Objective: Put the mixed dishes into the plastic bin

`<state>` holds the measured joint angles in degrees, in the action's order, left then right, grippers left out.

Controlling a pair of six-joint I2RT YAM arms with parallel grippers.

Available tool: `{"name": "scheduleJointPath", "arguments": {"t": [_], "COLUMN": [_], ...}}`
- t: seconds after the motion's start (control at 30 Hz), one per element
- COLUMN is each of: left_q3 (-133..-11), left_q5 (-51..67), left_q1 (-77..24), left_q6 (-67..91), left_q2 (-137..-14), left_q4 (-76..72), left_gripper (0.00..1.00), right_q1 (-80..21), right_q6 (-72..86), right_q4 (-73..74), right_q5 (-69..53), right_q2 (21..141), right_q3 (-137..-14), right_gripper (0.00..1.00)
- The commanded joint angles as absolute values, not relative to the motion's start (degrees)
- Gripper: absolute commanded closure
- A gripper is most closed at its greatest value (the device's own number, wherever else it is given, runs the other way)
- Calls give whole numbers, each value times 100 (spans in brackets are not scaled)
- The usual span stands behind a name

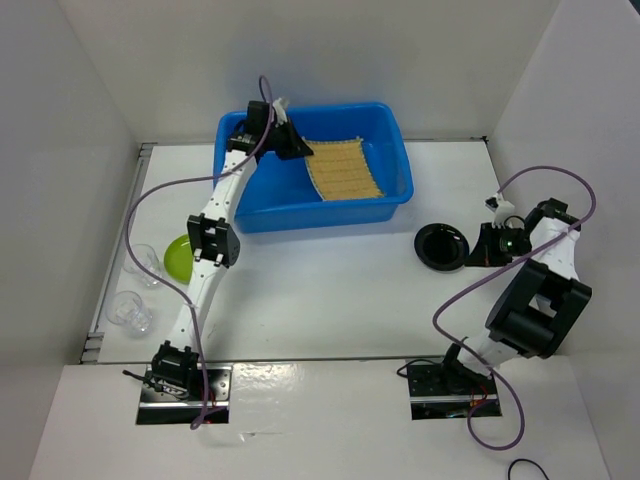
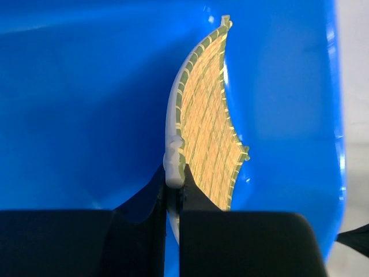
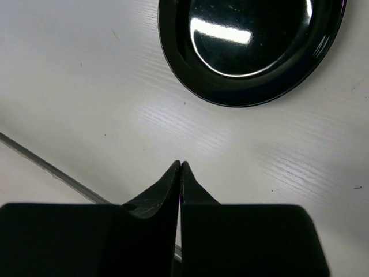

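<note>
The tan bamboo mat [image 1: 345,168] hangs inside the blue plastic bin [image 1: 395,130], bowed and edge-on in the left wrist view [image 2: 210,115]. My left gripper [image 1: 300,148] is shut on its white-bound edge [image 2: 174,173] over the bin's left part [image 2: 75,104]. The small black plate [image 1: 442,246] lies on the table right of the bin and shows in the right wrist view [image 3: 251,49]. My right gripper [image 1: 484,252] is shut and empty just right of it [image 3: 181,164]. The lime-green plate [image 1: 179,257] lies at the left, partly behind my left arm. Two clear cups [image 1: 131,312] stand near it.
White walls enclose the table on three sides. A metal rail [image 1: 100,320] runs along the left edge. The second clear cup [image 1: 143,262] stands in front and to the left of the green plate. Cables loop over both arms.
</note>
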<state>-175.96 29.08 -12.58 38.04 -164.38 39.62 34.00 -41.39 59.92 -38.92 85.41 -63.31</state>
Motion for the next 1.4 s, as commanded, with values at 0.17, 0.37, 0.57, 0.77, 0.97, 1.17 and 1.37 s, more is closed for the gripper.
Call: {"name": "scheduleJointPath", "arguments": {"t": [0.17,0.37,0.57,0.77,0.97,1.17,1.37], "left_q3": [-17930,-17930,-17930,-17930,-15834,-10976,-7633], "left_q5": [3682,3534,2191,284,-1578,-934,-1], "left_q1": [-1283,-1336,-1388,-1704,-2012,-2013,-2197], "left_q6": [4052,3938,3210,3058,3182,2953,3270], "left_q2": [-16831,-16463,-15402,-14180,-12214,-8860,-6787], "left_q4": [3437,3594,4788,6475,7313,5111,3773], "left_gripper": [69,14,0,0,0,0,0], "right_q1": [3823,3823,3823,3823,3823,3884,3885], "right_q6": [-4692,-4746,-4860,-4720,-4387,-3954,-4175], "right_q4": [6398,6398,6451,6311,6056,5869,6187], "right_q5": [-4315,-4315,-4421,-4368,-4123,-3788,-3903], "right_q2": [8885,8693,8368,8068,7955,8504,9745], "right_q3": [-6451,-6451,-6451,-6398,-6398,-6406,-7030], "right_gripper": [94,77,66,60,57,60,58]}}
